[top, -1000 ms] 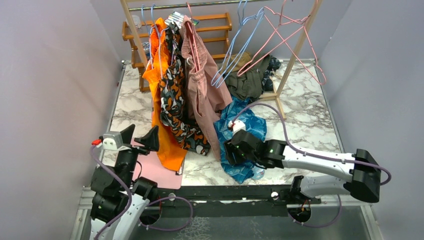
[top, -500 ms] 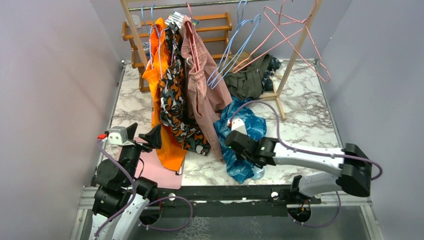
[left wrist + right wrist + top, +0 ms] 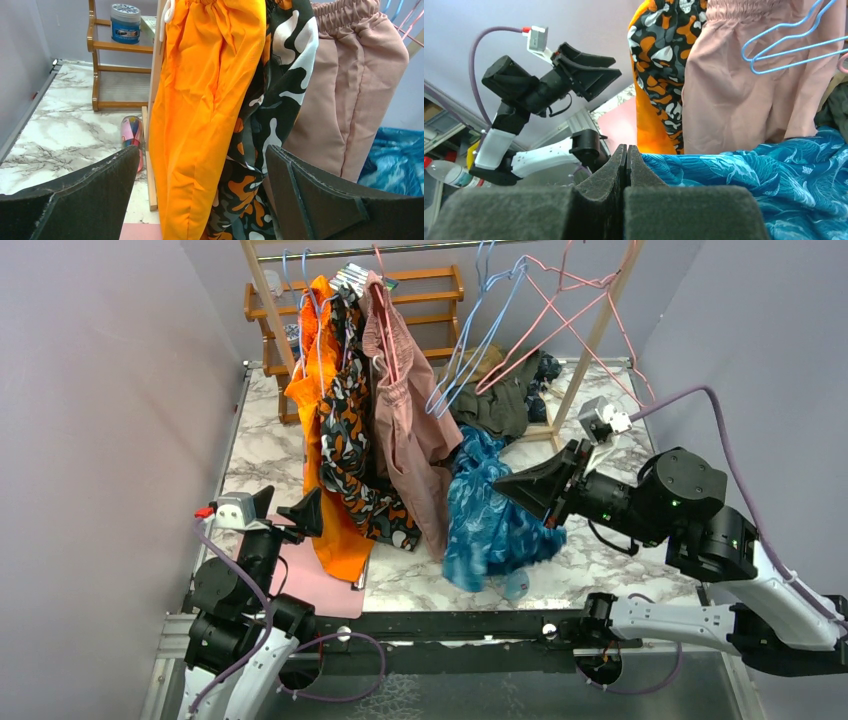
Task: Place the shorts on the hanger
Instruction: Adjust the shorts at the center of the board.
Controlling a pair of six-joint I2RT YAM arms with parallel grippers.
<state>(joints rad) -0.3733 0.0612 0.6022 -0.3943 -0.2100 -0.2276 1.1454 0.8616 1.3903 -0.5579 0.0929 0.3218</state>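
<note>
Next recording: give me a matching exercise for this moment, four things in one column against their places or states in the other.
Things
1. shorts
2. left gripper
3. right gripper
4. blue jar

Places or states
A. standing on the wooden shelf
B. wide open, holding nothing
C. shut on teal fabric
D. dangling from a gripper beside the hung clothes

Pairs: 1-D, 2-B, 3-C, 4-A
</note>
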